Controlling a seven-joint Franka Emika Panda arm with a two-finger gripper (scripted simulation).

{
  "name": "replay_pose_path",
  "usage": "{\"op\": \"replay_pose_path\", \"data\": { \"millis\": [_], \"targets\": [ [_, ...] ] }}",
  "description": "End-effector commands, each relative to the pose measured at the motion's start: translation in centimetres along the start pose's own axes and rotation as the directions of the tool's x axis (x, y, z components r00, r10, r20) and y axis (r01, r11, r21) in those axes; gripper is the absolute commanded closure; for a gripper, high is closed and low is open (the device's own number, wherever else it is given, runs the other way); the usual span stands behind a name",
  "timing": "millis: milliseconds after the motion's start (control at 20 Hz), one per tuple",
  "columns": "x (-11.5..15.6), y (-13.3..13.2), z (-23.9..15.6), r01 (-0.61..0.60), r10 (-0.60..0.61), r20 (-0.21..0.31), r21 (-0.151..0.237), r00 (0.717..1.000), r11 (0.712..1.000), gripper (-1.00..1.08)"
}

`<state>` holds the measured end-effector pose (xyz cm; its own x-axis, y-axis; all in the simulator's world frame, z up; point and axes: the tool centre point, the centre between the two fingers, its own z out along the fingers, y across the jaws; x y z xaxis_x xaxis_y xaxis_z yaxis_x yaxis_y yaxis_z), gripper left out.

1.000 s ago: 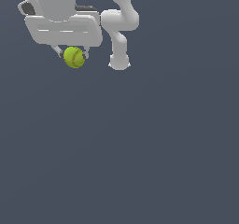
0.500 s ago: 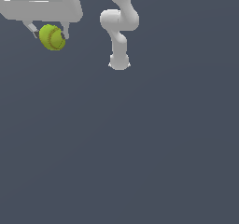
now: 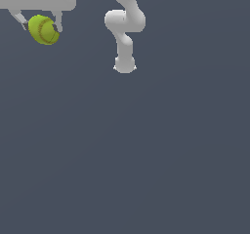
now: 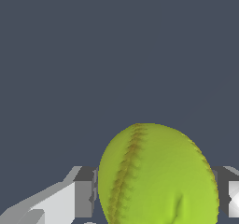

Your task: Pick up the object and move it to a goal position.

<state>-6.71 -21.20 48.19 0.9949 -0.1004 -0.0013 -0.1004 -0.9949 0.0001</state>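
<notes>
Gripper [image 3: 41, 27] clamped on ball [image 3: 44, 29], pinched between both fingers [image 3: 58, 24], held clear of floor for transport to goal.

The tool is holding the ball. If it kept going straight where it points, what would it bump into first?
Probably only the bare grey floor. The tool grips the yellow-green ball, and beyond it the wrist view shows nothing else, though depth is unclear.

no readable text, no labels, no brands, no numbers, no signs anywhere
</notes>
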Motion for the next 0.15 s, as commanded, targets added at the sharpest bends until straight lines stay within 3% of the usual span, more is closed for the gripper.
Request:
{"op": "replay_pose_path", "data": {
  "millis": [0,100],
  "targets": [
    [0.07,0.11,-0.27,0.0,0.0,-0.001,0.0,1.0,1.0,1.08],
    [0.09,0.11,-0.28,0.0,0.0,-0.001,0.0,1.0,1.0,1.08]
  ]
}}
